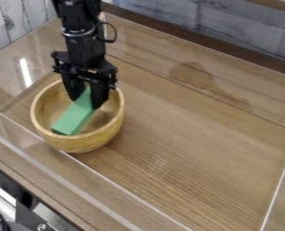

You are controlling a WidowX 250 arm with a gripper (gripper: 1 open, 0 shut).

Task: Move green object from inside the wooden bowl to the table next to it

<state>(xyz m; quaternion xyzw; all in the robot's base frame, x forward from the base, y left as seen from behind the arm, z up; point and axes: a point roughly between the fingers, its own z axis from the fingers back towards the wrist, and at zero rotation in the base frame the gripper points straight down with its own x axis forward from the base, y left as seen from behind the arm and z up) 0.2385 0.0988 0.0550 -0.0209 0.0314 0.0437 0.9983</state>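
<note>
The green object [73, 117] is a flat bright green block lying tilted inside the wooden bowl [49, 126], its lower end near the bowl's floor and its upper end raised toward the far rim. My black gripper [87, 97] reaches straight down into the bowl and is shut on the block's upper end, one finger on each side. The bowl sits at the left of the brown wood-grain table [193, 135].
Low clear acrylic walls edge the table, one along the front [170, 194] and one along the back [206, 45]. A grey plank wall [229, 18] stands behind. Bare tabletop stretches right of the bowl.
</note>
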